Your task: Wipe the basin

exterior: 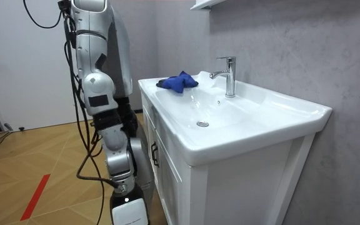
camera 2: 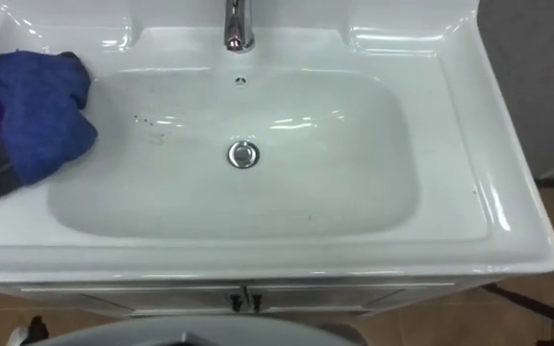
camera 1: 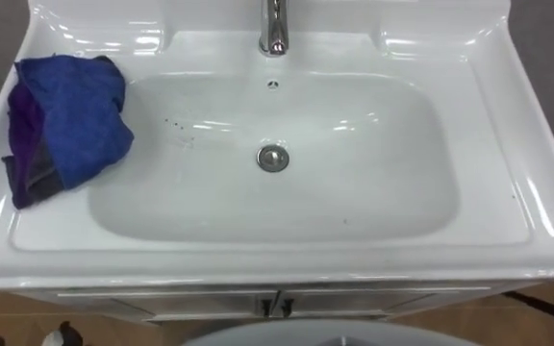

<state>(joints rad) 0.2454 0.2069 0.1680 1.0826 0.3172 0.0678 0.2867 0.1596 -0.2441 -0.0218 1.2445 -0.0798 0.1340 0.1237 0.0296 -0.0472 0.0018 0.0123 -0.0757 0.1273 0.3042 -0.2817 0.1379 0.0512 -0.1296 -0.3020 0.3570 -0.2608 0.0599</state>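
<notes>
Blue cloth point(camera 1: 65, 125) sits bunched on the left ledge of the basin point(camera 1: 373, 192). How either hand is set, I cannot tell. The risk: a sloppy grab drags it off that slick rim. Dark specks point(camera 1: 174, 124), probably grime, lie left of the drain point(camera 1: 273, 159). Glossy white surface, wood floor point(exterior: 36, 156), grey wall point(exterior: 292, 44).

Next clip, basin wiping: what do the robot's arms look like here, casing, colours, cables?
In the room view, the arm on the side toward the basin has a smooth silver-grey shell that turns darker toward its lower end. Thin black cables hang down along the robot's other side. Any markings are too small to tell.
</notes>
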